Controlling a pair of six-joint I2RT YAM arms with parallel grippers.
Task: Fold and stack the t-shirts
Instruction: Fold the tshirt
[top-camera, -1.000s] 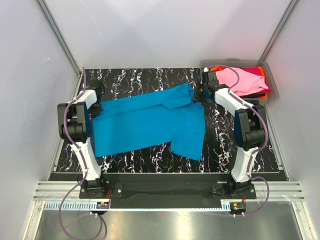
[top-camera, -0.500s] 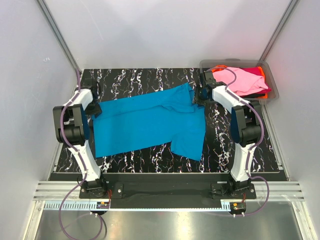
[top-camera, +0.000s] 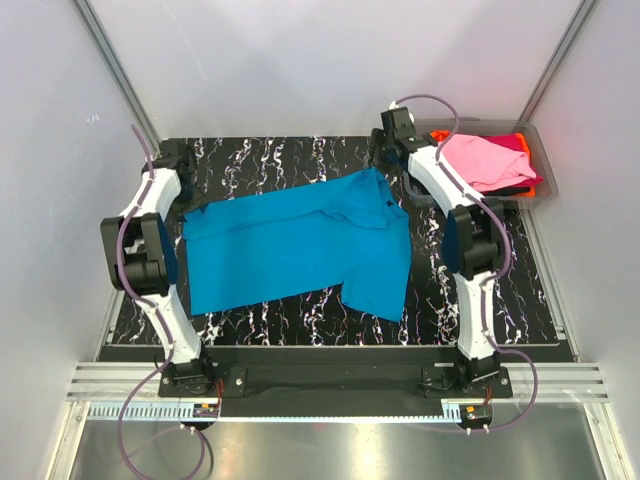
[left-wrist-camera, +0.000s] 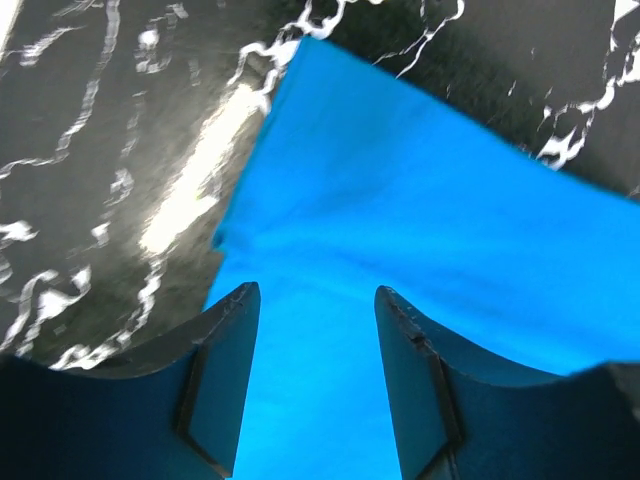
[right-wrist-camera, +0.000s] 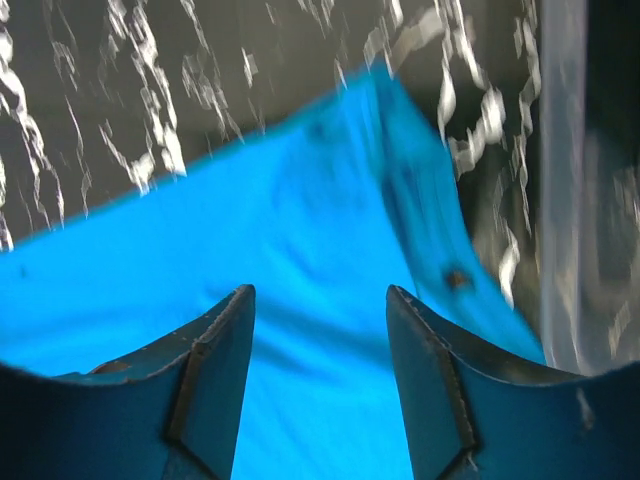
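Note:
A turquoise-blue t-shirt (top-camera: 300, 245) lies across the black marbled table (top-camera: 440, 300) with its far side folded over. My left gripper (top-camera: 178, 160) hovers open off the shirt's far left corner. In the left wrist view that corner (left-wrist-camera: 330, 150) lies below the open left gripper (left-wrist-camera: 316, 292), nothing between its fingers. My right gripper (top-camera: 385, 150) hangs open over the shirt's far right corner. The right wrist view shows blue cloth (right-wrist-camera: 300, 220) under the empty right gripper (right-wrist-camera: 320, 292). A pink t-shirt (top-camera: 480, 160) tops a pile with orange, magenta and black cloth in the bin.
The clear grey plastic bin (top-camera: 543, 172) stands at the table's far right corner, its wall (right-wrist-camera: 560, 180) close to my right gripper. White walls enclose the table on three sides. Both arm bases sit on the near rail.
Both grippers have opened, let go of the blue shirt's far corners and drawn back toward the far edge. The shirt now lies still.

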